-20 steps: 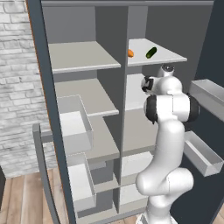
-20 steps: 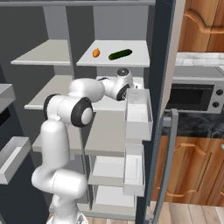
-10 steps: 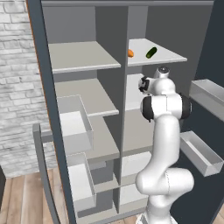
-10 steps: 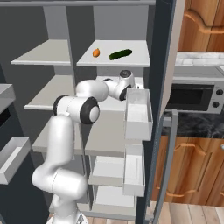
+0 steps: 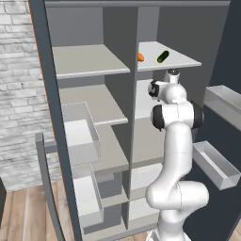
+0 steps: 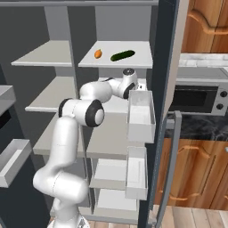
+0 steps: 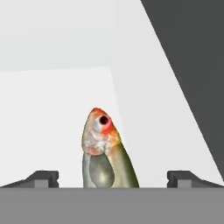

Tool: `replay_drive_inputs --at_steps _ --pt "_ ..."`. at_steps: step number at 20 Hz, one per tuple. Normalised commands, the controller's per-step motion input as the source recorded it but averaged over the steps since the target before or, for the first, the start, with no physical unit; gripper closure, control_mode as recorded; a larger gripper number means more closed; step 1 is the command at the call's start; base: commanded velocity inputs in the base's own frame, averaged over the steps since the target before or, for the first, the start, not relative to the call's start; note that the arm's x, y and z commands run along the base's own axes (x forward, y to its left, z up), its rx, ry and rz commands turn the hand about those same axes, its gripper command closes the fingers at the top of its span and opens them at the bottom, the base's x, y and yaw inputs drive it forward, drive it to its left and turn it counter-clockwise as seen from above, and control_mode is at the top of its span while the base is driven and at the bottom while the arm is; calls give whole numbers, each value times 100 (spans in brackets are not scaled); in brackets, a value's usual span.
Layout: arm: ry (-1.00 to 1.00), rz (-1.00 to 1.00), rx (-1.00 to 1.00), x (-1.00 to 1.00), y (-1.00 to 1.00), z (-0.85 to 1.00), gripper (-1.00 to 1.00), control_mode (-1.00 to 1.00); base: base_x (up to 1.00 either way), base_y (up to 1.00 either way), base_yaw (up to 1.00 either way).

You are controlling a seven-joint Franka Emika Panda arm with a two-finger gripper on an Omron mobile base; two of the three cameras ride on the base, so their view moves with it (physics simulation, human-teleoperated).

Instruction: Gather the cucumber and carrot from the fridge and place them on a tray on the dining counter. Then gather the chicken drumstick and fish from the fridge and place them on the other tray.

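Hand view, closest first: my two dark fingers (image 7: 112, 178) stand spread wide at the bottom edge, one tip at the left (image 7: 43, 178) and one at the right. Between them, touching neither, a fish (image 7: 103, 153) lies on a white fridge shelf (image 7: 52, 109). Its head points away from me, orange-red on top with a round black eye, and its body is pale silver and olive. I am pinching nothing. Beyond the fish the shelf runs back to a white rear wall, and a dark grey side wall (image 7: 192, 65) slants down one side.

From the left base view, my white arm (image 5: 175, 155) rises in front of the open fridge and bends into the right-hand column, with the hand just under the top shelf. Grey door bins (image 5: 217, 164) hang on the open door to my right.

Farther up and back, on the top right shelf (image 6: 133, 55), the orange carrot (image 6: 98, 54) and the dark green cucumber (image 6: 122, 55) lie near each other but apart, the carrot to the left. In the right base view, past the fridge, a microwave (image 6: 198, 99) sits under wooden cabinets.
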Motion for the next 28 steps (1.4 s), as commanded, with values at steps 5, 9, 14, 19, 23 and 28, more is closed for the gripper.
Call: replay_drive_inputs --at_steps 5,9,14,19,23,28 --pt "0 0 -1 -4 0 -39 -100 -100 0 0 0" --pt "-6 0 0 -16 1 -28 100 -100 0 0 0" --pt "-11 0 0 -41 0 -29 100 -100 0 0 0" --pt "-3 0 0 -49 11 -17 100 -100 0 0 0" --pt "-1 -3 0 -56 37 1 100 -100 0 0 0" --pt "-2 -2 -1 -79 38 18 100 -100 0 0 0"
